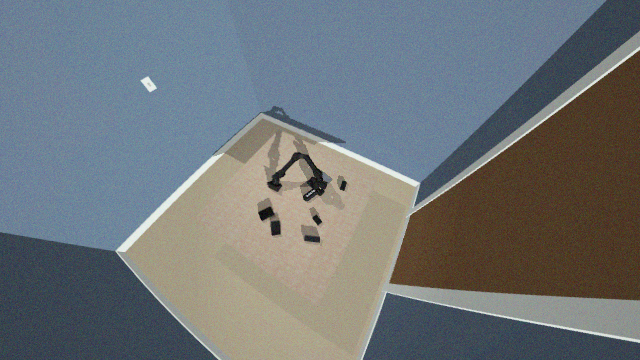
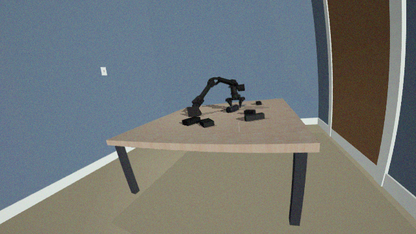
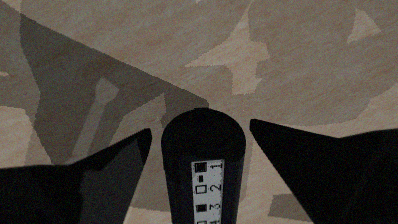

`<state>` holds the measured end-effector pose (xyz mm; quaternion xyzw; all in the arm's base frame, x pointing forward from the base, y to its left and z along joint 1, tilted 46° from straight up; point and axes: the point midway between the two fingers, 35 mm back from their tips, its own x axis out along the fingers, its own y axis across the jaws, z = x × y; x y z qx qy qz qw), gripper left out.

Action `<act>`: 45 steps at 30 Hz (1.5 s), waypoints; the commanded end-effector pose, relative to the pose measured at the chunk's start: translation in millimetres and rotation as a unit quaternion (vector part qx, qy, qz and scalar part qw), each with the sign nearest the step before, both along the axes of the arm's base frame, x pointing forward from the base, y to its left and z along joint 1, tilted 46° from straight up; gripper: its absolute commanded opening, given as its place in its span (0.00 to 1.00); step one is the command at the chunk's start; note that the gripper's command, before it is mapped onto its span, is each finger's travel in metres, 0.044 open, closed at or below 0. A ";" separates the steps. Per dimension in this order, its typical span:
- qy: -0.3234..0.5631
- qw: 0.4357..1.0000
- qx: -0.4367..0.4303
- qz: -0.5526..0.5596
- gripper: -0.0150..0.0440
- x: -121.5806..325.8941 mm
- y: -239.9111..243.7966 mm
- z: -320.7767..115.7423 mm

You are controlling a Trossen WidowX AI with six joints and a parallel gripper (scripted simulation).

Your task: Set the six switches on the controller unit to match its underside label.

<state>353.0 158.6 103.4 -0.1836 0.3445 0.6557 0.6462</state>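
The dark grey controller unit lies on the bench with its underside turned up toward the wrist camera. Its white label shows square 1 filled, square 2 empty and square 3 filled; the lower squares are cut off by the frame edge. The switches are hidden underneath. My gripper is open, with one finger on each side of the unit and a strip of bench showing between each finger and the unit.
The arm's base stands at the left side of the wooden table. Several other dark modules lie around: two at the left, two at the right, and a small one behind.
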 end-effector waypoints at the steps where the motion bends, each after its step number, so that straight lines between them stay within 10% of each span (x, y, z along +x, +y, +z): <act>1: 0.000 1.000 -0.002 0.000 1.00 -0.6 -12.0 -2.9; 25: 0.001 1.000 -0.002 0.001 1.00 -10.0 -70.4 -14.3; 41: 0.181 0.945 -0.012 -0.273 0.29 -18.8 -83.0 -0.5; 45: 0.233 0.908 -0.005 -0.348 0.25 -22.4 -86.6 2.8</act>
